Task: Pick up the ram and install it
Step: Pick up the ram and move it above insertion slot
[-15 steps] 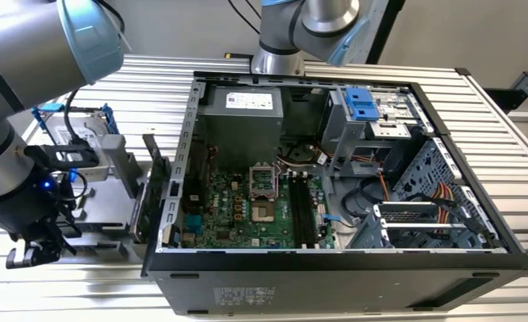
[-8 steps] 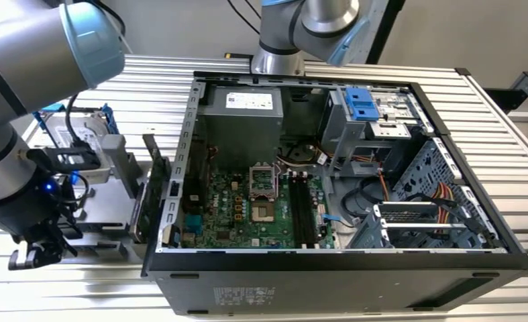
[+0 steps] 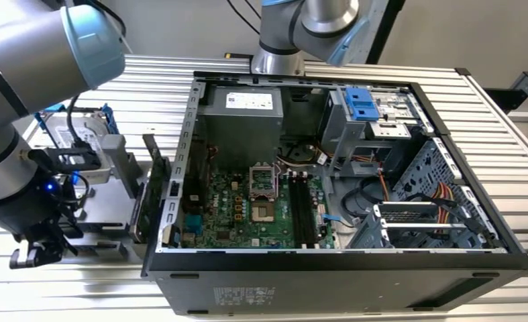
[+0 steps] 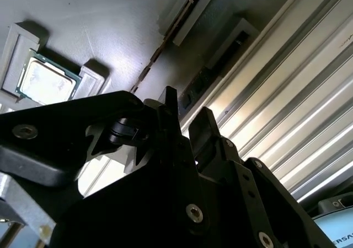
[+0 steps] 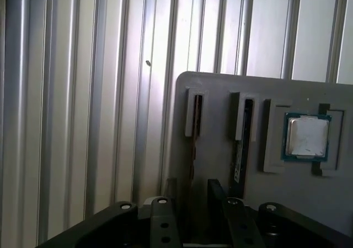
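Note:
The ram (image 5: 193,149) stands on edge in a narrow slot of the grey parts tray (image 5: 215,82); it appears as a thin dark strip in both wrist views (image 4: 157,49). My gripper (image 5: 193,192) is open, with one finger on each side of the near end of that strip and a gap on both sides. The fingertips (image 4: 170,102) look close to the strip, and I cannot tell whether they touch it. In the exterior view the gripper (image 3: 33,255) hangs low by the tray at that view's left, beside the open computer case (image 3: 335,258).
A second slot (image 5: 244,132) beside the ram holds another dark board. A square silver processor (image 5: 306,137) lies in a tray pocket. Inside the case the motherboard (image 3: 237,215) has long dark memory slots (image 3: 301,211). A ribbed metal table (image 5: 83,93) surrounds the tray.

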Controlling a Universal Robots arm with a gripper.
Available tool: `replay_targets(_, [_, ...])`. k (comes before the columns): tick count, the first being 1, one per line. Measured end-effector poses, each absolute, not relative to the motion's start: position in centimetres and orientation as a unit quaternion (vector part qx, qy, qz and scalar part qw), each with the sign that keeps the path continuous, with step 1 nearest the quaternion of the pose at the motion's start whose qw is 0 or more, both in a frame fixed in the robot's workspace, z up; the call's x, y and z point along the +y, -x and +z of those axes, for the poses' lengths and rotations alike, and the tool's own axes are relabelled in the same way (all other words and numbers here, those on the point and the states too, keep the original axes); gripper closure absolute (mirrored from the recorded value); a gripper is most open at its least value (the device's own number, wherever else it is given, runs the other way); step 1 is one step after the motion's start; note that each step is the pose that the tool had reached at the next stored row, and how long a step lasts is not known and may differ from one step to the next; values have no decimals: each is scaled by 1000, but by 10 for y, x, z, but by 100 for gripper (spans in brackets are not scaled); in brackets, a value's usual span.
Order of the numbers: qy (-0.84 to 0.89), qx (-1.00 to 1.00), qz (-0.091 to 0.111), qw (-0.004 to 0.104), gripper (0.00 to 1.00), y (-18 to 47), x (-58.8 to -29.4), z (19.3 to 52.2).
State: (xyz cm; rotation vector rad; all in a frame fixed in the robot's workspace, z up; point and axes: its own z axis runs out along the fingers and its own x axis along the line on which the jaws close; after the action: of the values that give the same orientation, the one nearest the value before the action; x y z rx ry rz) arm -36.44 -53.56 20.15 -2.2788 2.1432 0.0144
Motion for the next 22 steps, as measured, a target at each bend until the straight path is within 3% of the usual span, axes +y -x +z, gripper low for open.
replay_targets(11, [726, 688, 5, 7, 0, 366, -533, 198])
replay_targets(12, [726, 688, 5, 7, 100, 366, -533, 198])
replay_targets(22, [726, 688, 5, 7, 100, 366, -533, 198])
